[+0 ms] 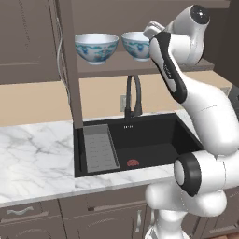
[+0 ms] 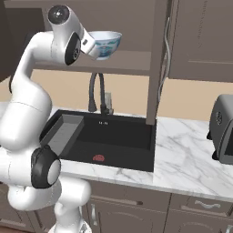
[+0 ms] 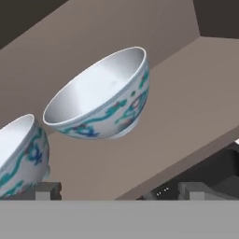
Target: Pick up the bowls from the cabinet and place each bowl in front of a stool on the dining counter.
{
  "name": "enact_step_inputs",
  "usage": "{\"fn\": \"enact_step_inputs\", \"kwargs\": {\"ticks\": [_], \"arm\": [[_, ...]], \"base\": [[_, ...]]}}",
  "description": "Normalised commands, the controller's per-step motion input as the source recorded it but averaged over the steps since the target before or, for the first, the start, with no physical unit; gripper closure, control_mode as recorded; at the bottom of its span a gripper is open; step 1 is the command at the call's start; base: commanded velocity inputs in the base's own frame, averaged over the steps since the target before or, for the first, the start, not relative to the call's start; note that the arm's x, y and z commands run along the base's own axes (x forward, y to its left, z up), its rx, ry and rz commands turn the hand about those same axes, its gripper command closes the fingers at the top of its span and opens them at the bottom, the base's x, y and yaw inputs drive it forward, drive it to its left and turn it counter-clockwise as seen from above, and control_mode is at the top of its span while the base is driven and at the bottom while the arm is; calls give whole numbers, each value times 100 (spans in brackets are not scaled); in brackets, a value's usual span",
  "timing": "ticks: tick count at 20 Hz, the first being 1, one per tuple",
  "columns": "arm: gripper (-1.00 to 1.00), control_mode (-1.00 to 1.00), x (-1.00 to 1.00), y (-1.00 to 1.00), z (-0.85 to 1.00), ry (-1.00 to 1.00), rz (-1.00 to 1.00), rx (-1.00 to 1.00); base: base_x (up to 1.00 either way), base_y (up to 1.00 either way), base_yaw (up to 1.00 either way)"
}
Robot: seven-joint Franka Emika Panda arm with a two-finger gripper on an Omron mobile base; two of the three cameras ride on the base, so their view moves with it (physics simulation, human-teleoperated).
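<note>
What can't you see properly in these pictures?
- Right bowl: left base view, arm covers its right side.
- Left bowl: hand view, cut by the left edge.
- Toaster: right base view, cut by the right edge.
- Cabinet top: cut off in both base views.

cabinet (image 1: 140,69) shelf w/ 2 bowls (image 1: 96,47)

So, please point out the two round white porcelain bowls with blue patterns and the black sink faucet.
Left bowl (image 1: 96,48), left base view, painted outer wall.
Right bowl (image 1: 136,45), left base view, outer wall.
Black faucet (image 1: 132,95), left base view, curved neck.
</note>
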Motion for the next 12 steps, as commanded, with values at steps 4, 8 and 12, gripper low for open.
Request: {"fn": "enact_step_inputs", "kwargs": {"ticks": [4, 8, 12], "arm": [[-100, -100, 62, 0, -3, 0, 0, 1], [-100, -100, 65, -1, -1, 0, 0, 2], [-100, -100, 55, -3, 0, 0, 0, 1]], "base": [[0, 0, 0], [0, 0, 0], [0, 0, 0]]}}
